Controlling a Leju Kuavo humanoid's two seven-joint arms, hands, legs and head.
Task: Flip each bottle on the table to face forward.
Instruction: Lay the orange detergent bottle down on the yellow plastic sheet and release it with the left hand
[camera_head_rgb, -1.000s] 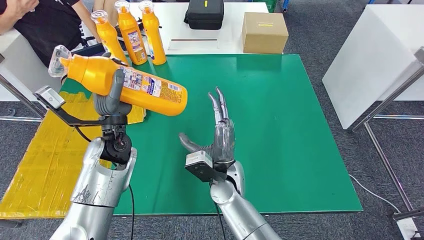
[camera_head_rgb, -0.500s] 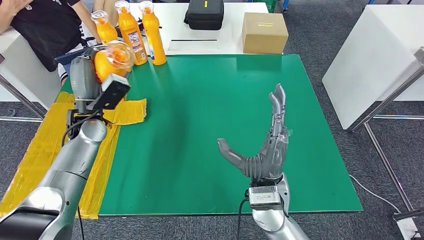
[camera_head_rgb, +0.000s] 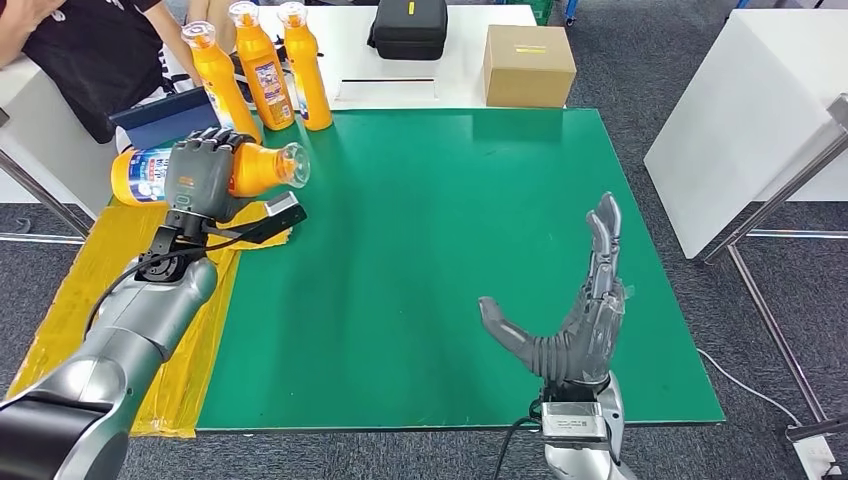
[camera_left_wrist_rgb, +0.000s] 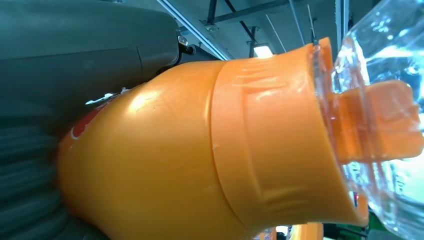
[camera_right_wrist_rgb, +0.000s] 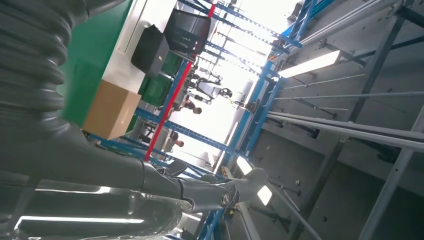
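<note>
While my left hand (camera_head_rgb: 203, 175) wraps its fingers (camera_head_rgb: 212, 141) around the bottle (camera_head_rgb: 255, 168), the bottle lies sideways in the air over the counter's (camera_head_rgb: 450, 200) left edge — clear cap pointing right, base pointing left. Three more bottles (camera_head_rgb: 262, 65) stand upright at the far left corner. My right hand (camera_head_rgb: 572, 325) hangs over the green mat near its front edge — fingers spread, holding nothing.
</note>
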